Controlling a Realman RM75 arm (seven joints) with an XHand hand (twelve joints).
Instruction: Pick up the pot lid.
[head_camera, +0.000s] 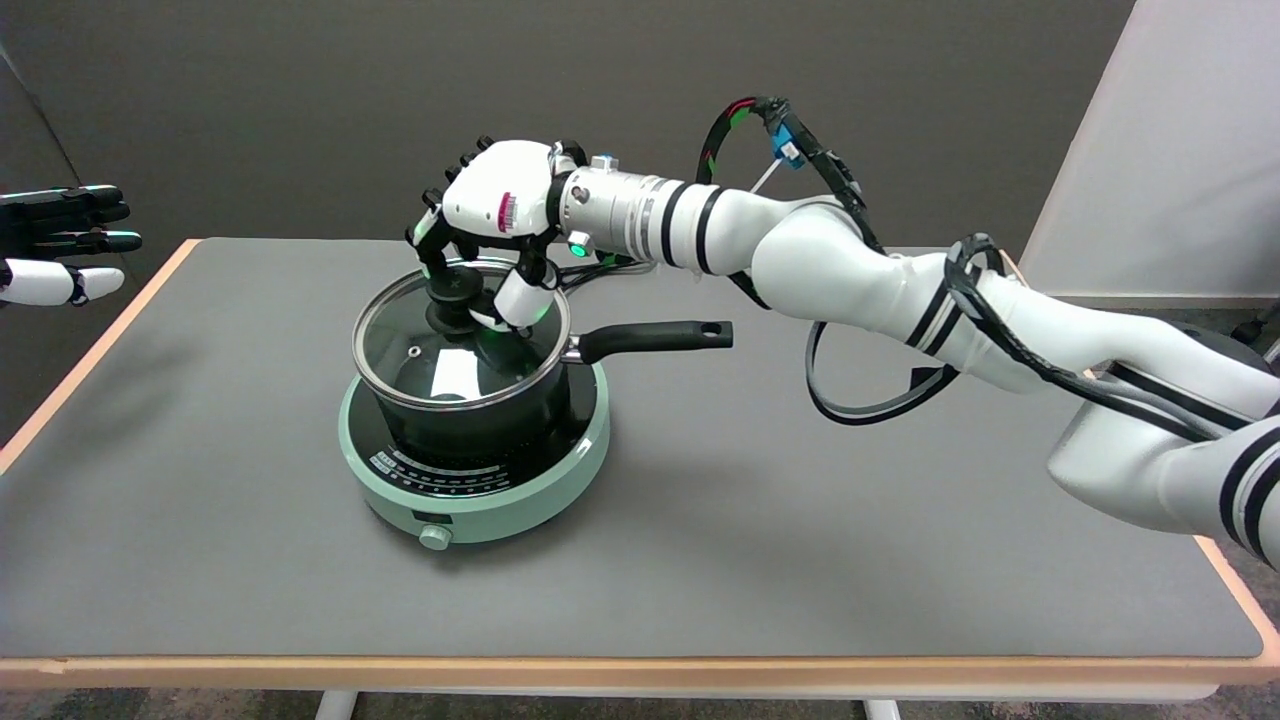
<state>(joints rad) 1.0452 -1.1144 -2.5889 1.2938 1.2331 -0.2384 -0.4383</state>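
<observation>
I see the round glass pot lid (440, 350) with metal rim and black knob sitting a little tilted on the black pot, its knob between my fingers.

A grey-topped counter (800, 520) with a pale wood edge fills most of the room ahead, standing on white legs (338, 705). Behind it runs a dark grey wall (300, 100), and a white panel (1180, 150) leans in at the right. Light falls evenly, casting soft shadows.
</observation>
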